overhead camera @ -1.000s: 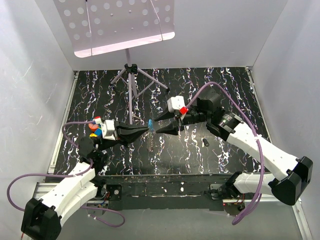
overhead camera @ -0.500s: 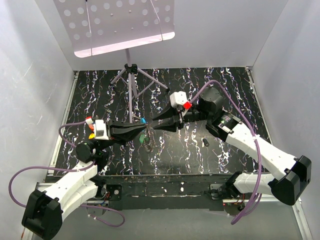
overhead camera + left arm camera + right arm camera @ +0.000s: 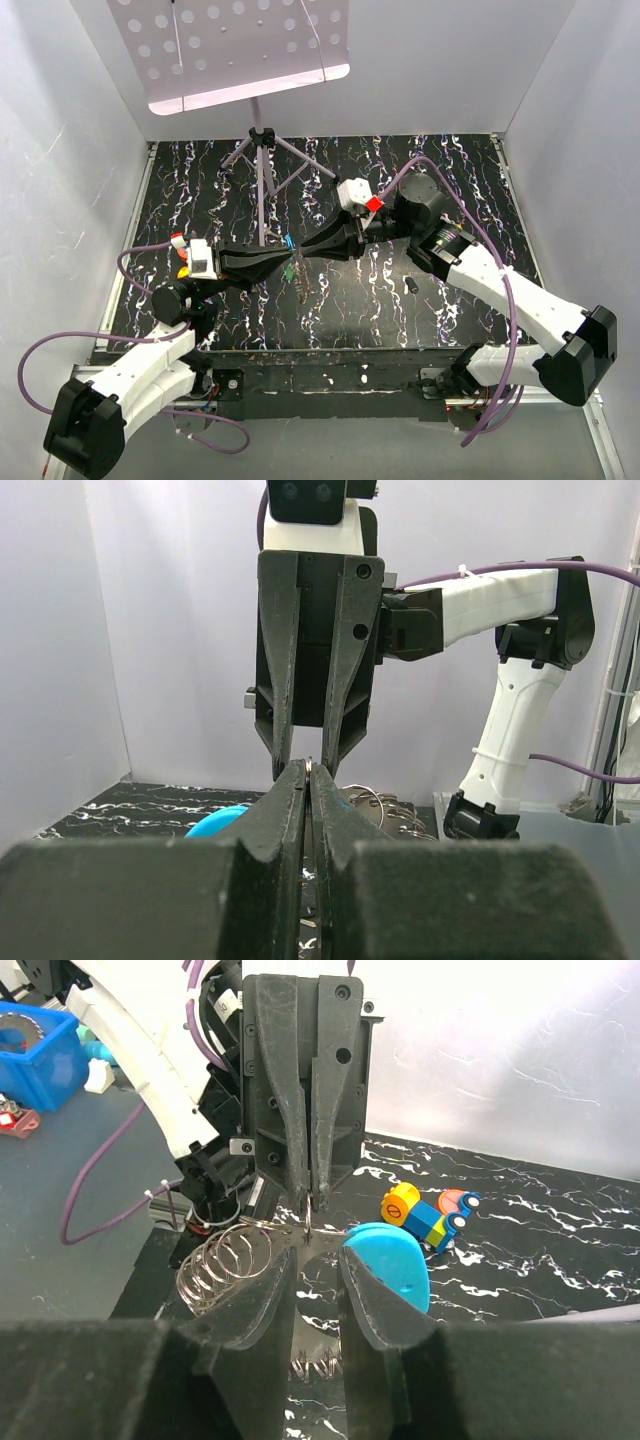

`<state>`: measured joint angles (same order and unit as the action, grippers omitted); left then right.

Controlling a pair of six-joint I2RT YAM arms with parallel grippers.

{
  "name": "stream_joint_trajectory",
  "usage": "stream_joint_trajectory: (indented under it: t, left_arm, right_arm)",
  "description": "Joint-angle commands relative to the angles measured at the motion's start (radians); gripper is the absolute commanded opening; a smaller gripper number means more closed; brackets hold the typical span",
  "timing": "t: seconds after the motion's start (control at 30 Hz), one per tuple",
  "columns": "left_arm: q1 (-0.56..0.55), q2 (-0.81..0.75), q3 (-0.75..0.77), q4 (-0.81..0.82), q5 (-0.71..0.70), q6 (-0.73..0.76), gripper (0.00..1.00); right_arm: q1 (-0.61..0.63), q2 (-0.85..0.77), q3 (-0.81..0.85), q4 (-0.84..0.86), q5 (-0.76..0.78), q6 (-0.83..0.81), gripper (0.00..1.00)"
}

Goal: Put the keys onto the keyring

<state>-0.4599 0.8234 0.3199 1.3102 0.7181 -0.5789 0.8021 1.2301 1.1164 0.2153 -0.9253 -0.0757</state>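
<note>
The keyring (image 3: 388,1265), a blue tab with wire coils, hangs just left of centre in the top view, above the marbled worktop (image 3: 450,190). The left claw (image 3: 310,1200) is pinched tight on its thin wire. The right claw (image 3: 312,1252) stands slightly apart around a flat metal piece (image 3: 310,1236); I cannot tell whether it grips.

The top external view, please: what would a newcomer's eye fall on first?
The left pincer and right pincer meet tip to tip above the middle of the mat, flanking the keyring, whose blue tab and wire coils hang between them. Behind them stands a music stand with a perforated white desk.
</note>
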Motion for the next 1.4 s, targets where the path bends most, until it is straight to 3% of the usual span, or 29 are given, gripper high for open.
stream_joint_trajectory:
  t: [0.0, 0.73, 0.8, 0.83, 1.0, 1.07, 1.1, 1.13, 1.27, 1.37]
  left_arm:
    - [0.006, -0.007, -0.005, 0.052, -0.017, -0.006, 0.0]
    - [0.006, -0.003, -0.01, 0.052, -0.014, -0.007, 0.0]
    - [0.006, -0.004, -0.01, 0.052, -0.014, -0.009, 0.0]
    - [0.006, -0.004, -0.01, 0.05, -0.014, -0.01, 0.0]
    - [0.007, -0.03, -0.008, -0.004, 0.006, 0.008, 0.0]
    - [0.015, -0.087, 0.01, -0.127, 0.05, 0.046, 0.17]
    - [0.023, -0.13, 0.027, -0.235, 0.084, 0.069, 0.34]
    - [0.035, -0.177, 0.057, -0.369, 0.113, 0.103, 0.44]
    - [0.049, -0.296, 0.23, -1.071, 0.172, 0.345, 0.63]
    - [0.053, -0.262, 0.37, -1.397, 0.214, 0.471, 0.68]
  right_arm:
    - [0.012, 0.008, 0.022, 0.07, -0.02, 0.034, 0.3]
    - [0.046, 0.034, 0.028, 0.108, -0.03, 0.065, 0.18]
    - [0.048, 0.037, 0.033, 0.107, -0.033, 0.065, 0.12]
    - [0.048, 0.037, 0.034, 0.105, -0.037, 0.065, 0.02]
    - [0.048, 0.031, 0.046, 0.012, -0.052, 0.012, 0.01]
    - [0.048, 0.026, 0.063, -0.084, -0.049, -0.053, 0.01]
    - [0.048, 0.02, 0.075, -0.162, -0.043, -0.111, 0.01]
    - [0.048, 0.016, 0.091, -0.248, -0.032, -0.168, 0.01]
    - [0.046, -0.001, 0.144, -0.509, 0.016, -0.399, 0.01]
    - [0.046, -0.003, 0.168, -0.629, 0.026, -0.51, 0.01]
